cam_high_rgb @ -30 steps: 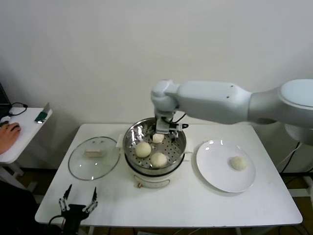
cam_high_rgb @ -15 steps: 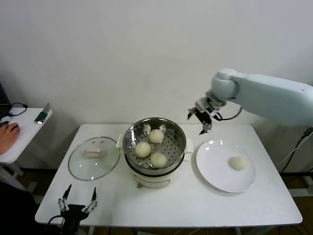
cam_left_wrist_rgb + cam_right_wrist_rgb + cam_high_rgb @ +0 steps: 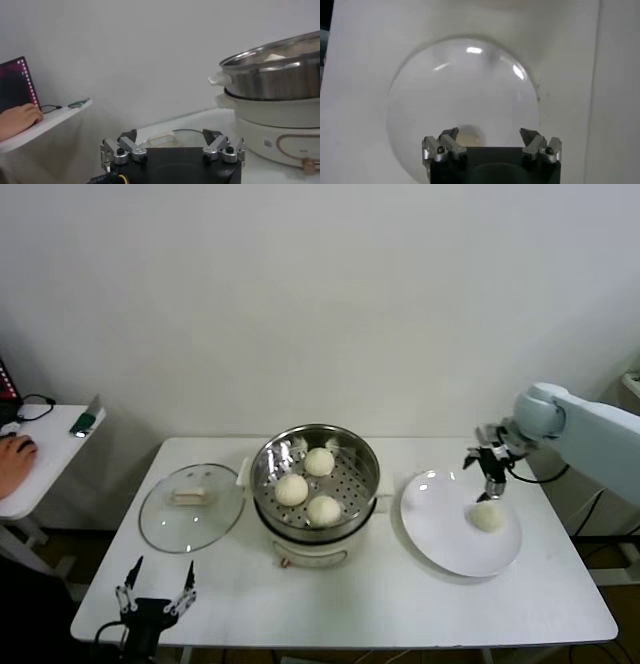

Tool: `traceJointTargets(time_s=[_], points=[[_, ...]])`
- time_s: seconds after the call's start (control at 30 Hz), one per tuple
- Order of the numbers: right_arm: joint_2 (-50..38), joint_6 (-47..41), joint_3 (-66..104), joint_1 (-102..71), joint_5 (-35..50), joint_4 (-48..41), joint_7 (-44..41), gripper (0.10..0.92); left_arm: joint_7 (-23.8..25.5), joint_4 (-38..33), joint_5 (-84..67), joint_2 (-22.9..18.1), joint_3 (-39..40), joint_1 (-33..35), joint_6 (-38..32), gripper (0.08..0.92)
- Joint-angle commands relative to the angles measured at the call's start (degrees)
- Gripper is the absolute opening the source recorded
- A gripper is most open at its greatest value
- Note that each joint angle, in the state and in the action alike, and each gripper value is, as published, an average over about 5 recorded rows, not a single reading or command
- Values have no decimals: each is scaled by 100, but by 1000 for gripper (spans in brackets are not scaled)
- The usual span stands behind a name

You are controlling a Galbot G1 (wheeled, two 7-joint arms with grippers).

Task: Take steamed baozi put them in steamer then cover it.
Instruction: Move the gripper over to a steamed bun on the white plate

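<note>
The steel steamer stands mid-table with three baozi on its perforated tray: one at the back, one at the left, one at the front. A fourth baozi lies on the white plate. My right gripper is open and empty, just above and behind that baozi; in the right wrist view the gripper hangs over the plate with the baozi near its left finger. The glass cover lies left of the steamer. My left gripper is open, parked at the table's front left.
A side table with a person's hand stands at the far left. In the left wrist view the steamer rises close on one side and the cover lies beyond the open gripper.
My right arm has swung away from the steamer to the right and come down over the plate's baozi. The third baozi stays in the steamer. The left arm has not moved.
</note>
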Motion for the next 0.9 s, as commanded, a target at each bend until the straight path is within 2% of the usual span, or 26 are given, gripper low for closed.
traceJointTargets(time_s=[0.03,0.9], points=[[57,91,912,-1266,-957,-1008,-113,823,-47,19,-69,-25,-21,-6,-17,823],[890,321,1237,-1523,-1150,-1860,-49,823,-58,115,-72,-77,-28,-36,-29,823]])
